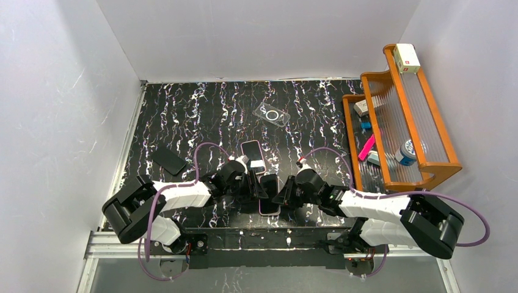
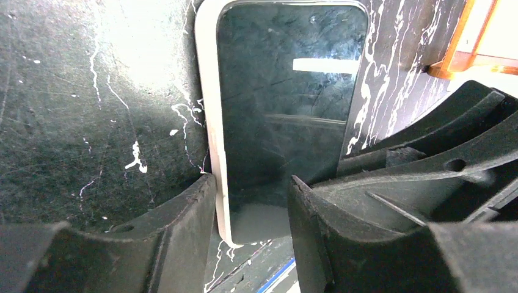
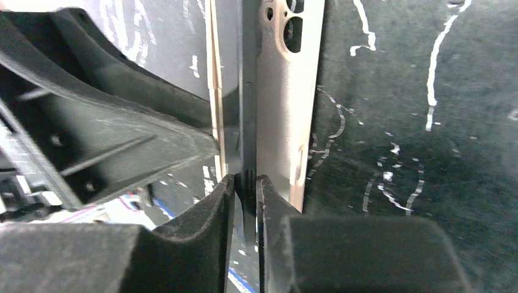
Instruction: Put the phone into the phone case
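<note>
A black-screened phone [image 1: 269, 194] sits in a pale case near the table's front edge, between my two grippers. In the left wrist view the screen [image 2: 281, 104] shows, with the pale case rim [image 2: 211, 122] along its left side. My left gripper [image 2: 251, 195] is open. One finger touches the rim's outer side and the other is over the screen; this gripper also shows in the top view [image 1: 258, 186]. My right gripper [image 3: 246, 189] is shut on the phone's thin dark edge [image 3: 247, 110]. The pale case back [image 3: 281, 104] with its camera hole lies beside it. This gripper also shows in the top view [image 1: 281, 195].
A clear case with a ring [image 1: 272, 115] lies at the back centre. Another phone [image 1: 253, 156] lies just behind my left gripper. A black slab [image 1: 169, 161] lies at the left. A wooden rack [image 1: 421, 122] with small items stands at the right.
</note>
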Controlling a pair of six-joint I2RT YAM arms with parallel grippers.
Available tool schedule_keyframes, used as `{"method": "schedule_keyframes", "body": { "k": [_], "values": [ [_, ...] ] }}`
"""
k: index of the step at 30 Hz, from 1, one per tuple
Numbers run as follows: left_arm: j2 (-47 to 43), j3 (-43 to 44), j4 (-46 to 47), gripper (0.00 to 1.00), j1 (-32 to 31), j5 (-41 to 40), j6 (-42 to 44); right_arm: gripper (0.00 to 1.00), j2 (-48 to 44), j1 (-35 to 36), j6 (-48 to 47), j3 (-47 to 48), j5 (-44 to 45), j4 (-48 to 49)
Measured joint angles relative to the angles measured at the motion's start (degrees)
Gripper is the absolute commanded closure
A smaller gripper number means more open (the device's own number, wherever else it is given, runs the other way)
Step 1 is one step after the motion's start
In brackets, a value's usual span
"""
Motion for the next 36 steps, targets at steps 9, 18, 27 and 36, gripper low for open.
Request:
{"method": "schedule_keyframes", "body": {
  "k": [9,18,27,36],
  "values": [
    [-2.0,0.2,-3.0,0.57,-1.2,-1.0,0.0,0.49,-4.1,0.1,-4.7,4.0,2.5,-15.0],
    [-3.9,4.1,-9.0,0.54,-1.3,-4.8,2.6,0.64,-8.8,-2.2,-8.8,4.7,3.6,-22.5],
    [-0.5,6.9,-10.8,0.53,-1.3,-6.1,4.3,0.72,-3.4,-9.6,-12.7,4.9,-2.7,-17.6],
    [3.2,7.6,-9.3,0.55,-1.3,-5.8,4.7,0.84,2.6,-10.4,-14.4,5.5,-7.3,-10.7]
  ]
}}
